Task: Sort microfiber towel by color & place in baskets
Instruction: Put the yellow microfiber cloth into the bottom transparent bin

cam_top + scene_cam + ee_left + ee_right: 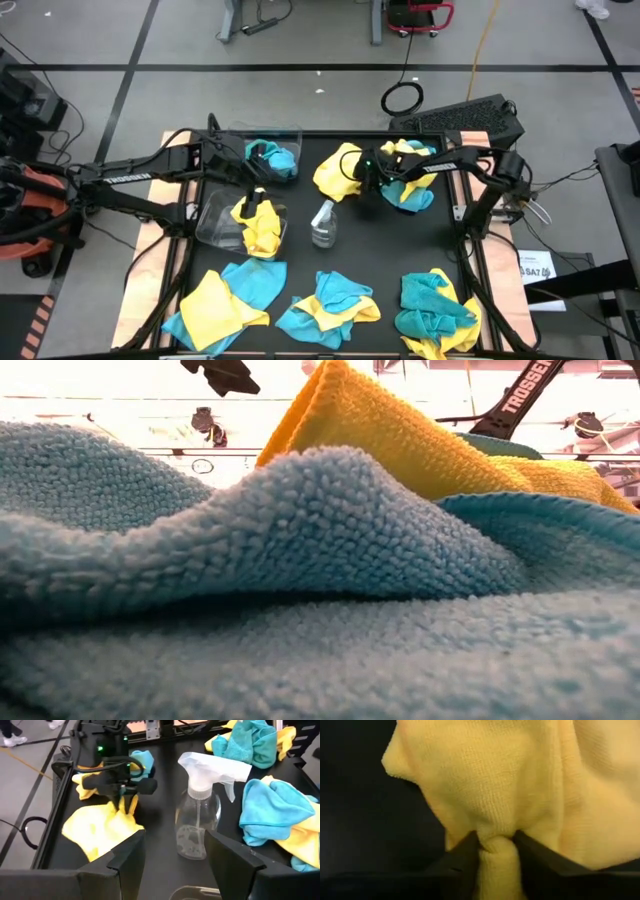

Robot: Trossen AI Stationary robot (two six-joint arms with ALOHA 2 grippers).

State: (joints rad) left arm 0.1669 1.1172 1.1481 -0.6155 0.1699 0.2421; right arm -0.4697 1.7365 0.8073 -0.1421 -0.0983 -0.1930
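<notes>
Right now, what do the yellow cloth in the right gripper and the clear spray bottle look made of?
Yellow cloth: soft microfiber-like fabric, matte; fine looped weave shows and it bunches where the right gripper pinches it. Clear spray bottle: probably thin transparent plastic, glossy, the table showing through; its white trigger head looks like opaque plastic.
</notes>
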